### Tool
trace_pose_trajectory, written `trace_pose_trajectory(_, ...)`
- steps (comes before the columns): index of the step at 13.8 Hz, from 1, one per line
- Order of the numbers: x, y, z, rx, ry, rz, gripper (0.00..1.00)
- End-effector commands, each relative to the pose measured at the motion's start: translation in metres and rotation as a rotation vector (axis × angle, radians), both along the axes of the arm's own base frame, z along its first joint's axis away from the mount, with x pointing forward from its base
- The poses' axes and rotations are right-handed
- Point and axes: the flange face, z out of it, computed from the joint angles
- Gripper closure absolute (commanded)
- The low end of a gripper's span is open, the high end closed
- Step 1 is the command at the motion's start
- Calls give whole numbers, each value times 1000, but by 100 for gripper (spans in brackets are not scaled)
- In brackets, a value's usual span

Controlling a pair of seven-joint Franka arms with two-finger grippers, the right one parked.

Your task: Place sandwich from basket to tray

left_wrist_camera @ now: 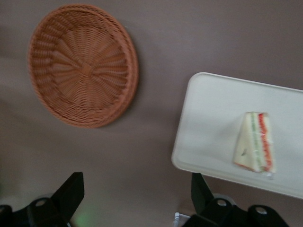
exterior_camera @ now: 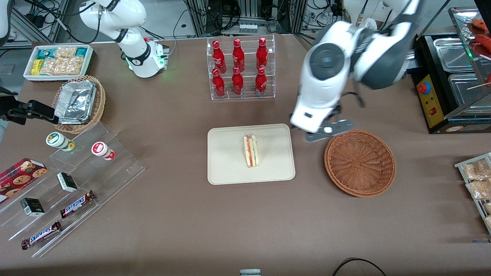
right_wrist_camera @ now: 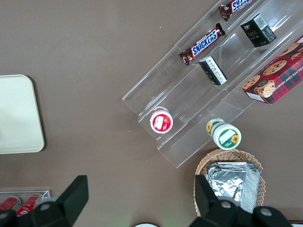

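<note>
The sandwich (exterior_camera: 251, 150) (left_wrist_camera: 255, 142) lies on the cream tray (exterior_camera: 230, 168) (left_wrist_camera: 213, 118), cut edge with red and green layers facing up. The reddish-brown wicker basket (exterior_camera: 360, 163) (left_wrist_camera: 83, 64) stands beside the tray, toward the working arm's end, with nothing in it. My gripper (exterior_camera: 327, 130) (left_wrist_camera: 137, 194) hangs above the bare table between tray and basket, a little farther from the front camera than both. It is open wide, with nothing between its fingers (left_wrist_camera: 71, 189). Two corners of the tray (right_wrist_camera: 16, 113) show in the right wrist view.
A clear rack of red bottles (exterior_camera: 241, 69) stands farther back than the tray. A black appliance (exterior_camera: 441, 88) and a rack of snack packets (exterior_camera: 477, 180) are at the working arm's end. Clear steps with candy bars (exterior_camera: 69, 184), a tan foil basket (exterior_camera: 78, 101) and a white bin (exterior_camera: 57, 61) are toward the parked arm's end.
</note>
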Motion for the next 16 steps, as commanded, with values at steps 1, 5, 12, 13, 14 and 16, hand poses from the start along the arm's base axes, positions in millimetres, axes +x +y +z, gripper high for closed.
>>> trace_pose_trajectory(1, -11, 69, 35, -29, 4, -38, 0)
trace_pose_trajectory(5, -14, 149, 72, -80, 32, -132, 0)
trace_pose_trajectory(12, -10, 256, 98, -158, 19, -263, 0)
trace_pose_trajectory(13, -5, 258, 105, -157, 2, -261, 0)
trace_pose_trajectory(14, 3, 259, 104, -158, -1, -263, 0)
trace_pose_trajectory(16, 10, 245, 106, -148, 1, -282, 0)
